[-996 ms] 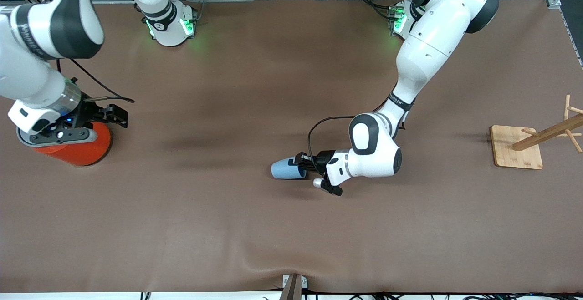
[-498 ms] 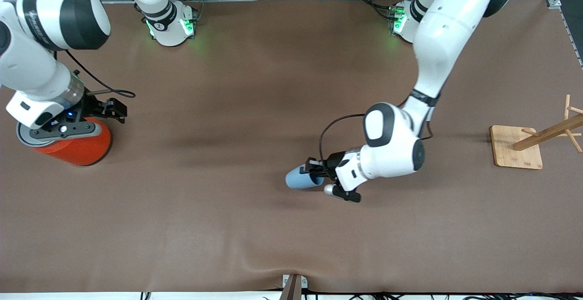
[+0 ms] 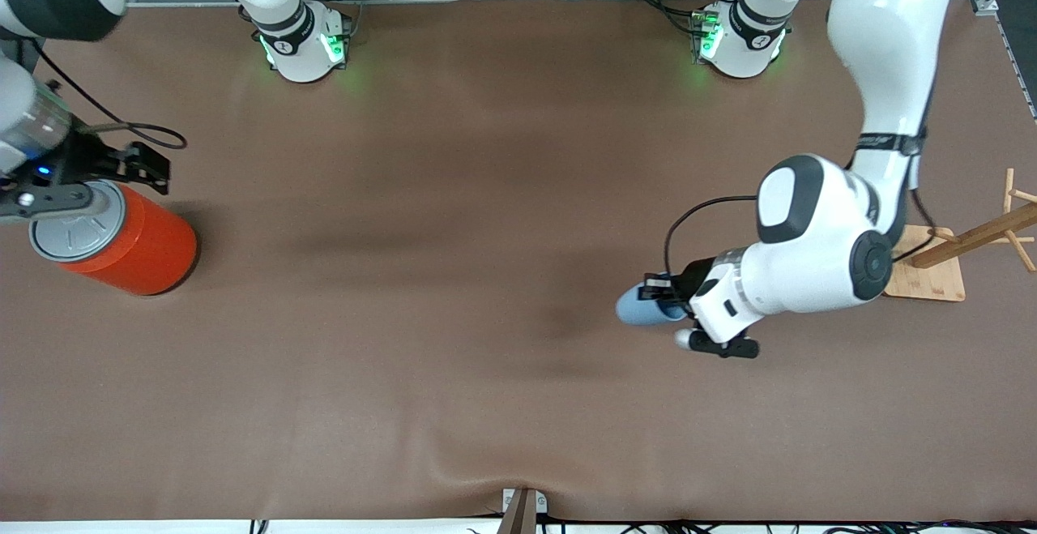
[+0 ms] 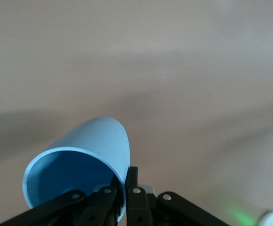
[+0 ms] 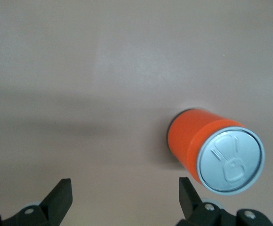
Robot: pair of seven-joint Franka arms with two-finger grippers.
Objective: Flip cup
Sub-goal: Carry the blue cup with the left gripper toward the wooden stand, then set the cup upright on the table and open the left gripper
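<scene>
Cup point(image 3: 644, 308), light blue and lying sideways, is pinched at its rim by the left gripper point(image 3: 658, 294) and has been lifted and carried toward the left arm's end of the table, now over bare mat at about nine o'clock from the wooden rack point(image 3: 956, 250); it is off the table but not yet turned upright. At the right arm's end, the right gripper point(image 5: 124, 195), fingers spread and holding nothing, has risen off the orange can point(image 3: 121, 240) and is still moving up and away from it.

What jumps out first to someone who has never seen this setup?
The left gripper holds a small light-blue cup by its rim, up in the air and on its side, over the table toward the left arm's end, near a wooden rack. At the right arm's end stands a big orange canister with a grey lid; the right gripper is moving open up and away from it.
</scene>
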